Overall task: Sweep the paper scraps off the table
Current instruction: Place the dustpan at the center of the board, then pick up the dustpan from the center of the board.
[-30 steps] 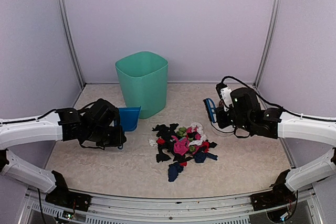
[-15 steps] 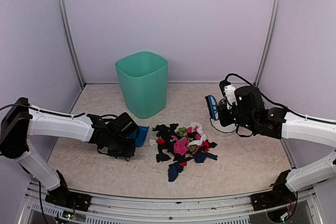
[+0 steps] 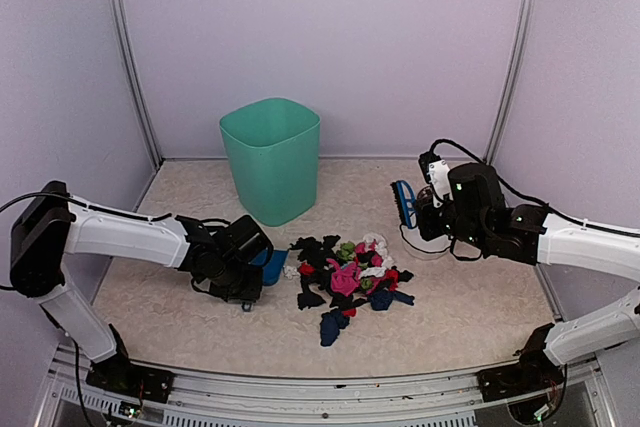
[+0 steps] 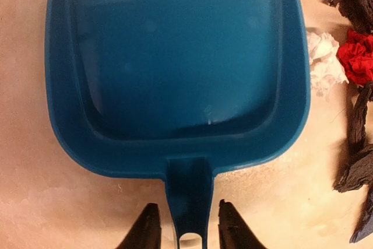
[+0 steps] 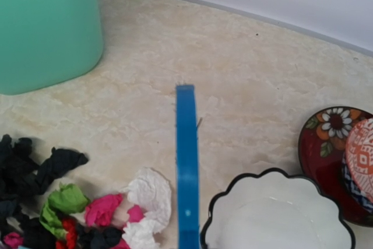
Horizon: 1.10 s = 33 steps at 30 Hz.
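The paper scraps (image 3: 348,279) lie in one heap of black, pink, red, white, green and dark blue bits on the table (image 3: 470,312). My left gripper (image 3: 243,269) is partly open around the handle of the blue dustpan (image 3: 269,265), which lies flat with its mouth at the heap's left edge. In the left wrist view the dustpan (image 4: 175,56) is empty, its handle runs between my fingertips (image 4: 183,232), and scraps (image 4: 349,56) lie just past its right side. My right gripper (image 3: 428,213) holds the blue brush (image 3: 403,204) up, right of the heap. The right wrist view shows the brush (image 5: 187,167) and scraps (image 5: 87,214); its fingers are hidden.
A green bin (image 3: 271,159) stands behind the heap and shows at the left of the right wrist view (image 5: 46,27). A white scalloped bowl (image 5: 280,214) and a dark red flowered bowl (image 5: 329,144) sit under my right arm. Walls close in on three sides.
My left arm has brought the dustpan down at the heap's left edge. The right arm with the brush has barely moved.
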Each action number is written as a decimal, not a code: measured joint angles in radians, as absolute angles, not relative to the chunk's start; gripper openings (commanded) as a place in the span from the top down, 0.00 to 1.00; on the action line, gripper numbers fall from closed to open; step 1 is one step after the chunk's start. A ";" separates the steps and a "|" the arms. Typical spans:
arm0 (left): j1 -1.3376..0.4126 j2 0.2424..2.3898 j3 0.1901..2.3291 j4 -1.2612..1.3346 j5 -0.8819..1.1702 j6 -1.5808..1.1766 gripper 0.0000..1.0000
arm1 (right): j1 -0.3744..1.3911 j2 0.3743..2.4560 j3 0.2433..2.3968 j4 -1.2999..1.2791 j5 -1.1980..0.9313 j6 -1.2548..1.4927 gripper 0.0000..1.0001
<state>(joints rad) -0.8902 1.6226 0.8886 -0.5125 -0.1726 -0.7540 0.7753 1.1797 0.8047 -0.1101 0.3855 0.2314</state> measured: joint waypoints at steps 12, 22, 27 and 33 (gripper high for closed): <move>-0.958 1.504 0.824 -0.472 -0.230 -0.826 0.32 | 0.775 1.178 0.797 -0.110 0.374 0.238 1.00; -1.070 1.492 0.684 -0.328 -0.415 -0.916 0.35 | 0.775 1.153 0.773 -0.112 0.340 0.249 1.00; -1.076 1.509 0.621 -0.224 -0.484 -0.908 0.37 | 0.775 1.135 0.766 -0.121 0.329 0.258 1.00; -1.097 1.574 0.606 -0.100 -0.552 -0.862 0.43 | 0.775 1.124 0.761 -0.126 0.325 0.272 1.00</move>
